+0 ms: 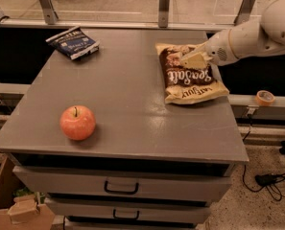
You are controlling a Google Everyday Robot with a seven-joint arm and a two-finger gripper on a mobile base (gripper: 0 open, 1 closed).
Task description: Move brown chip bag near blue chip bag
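Note:
The brown chip bag (189, 78), dark brown and cream with white script, lies flat on the right side of the grey table (127, 104). The blue chip bag (73, 43) lies at the far left corner, well apart from it. My gripper (194, 60) reaches in from the right on a white arm (257, 32). Its cream fingers sit on the upper part of the brown bag, touching it.
A red apple (77, 122) sits near the front left. The table has drawers (120, 188) below its front edge. Metal posts (164, 4) stand behind the far edge. A tape roll (265, 97) rests on a ledge to the right. Cables (271, 181) lie on the floor.

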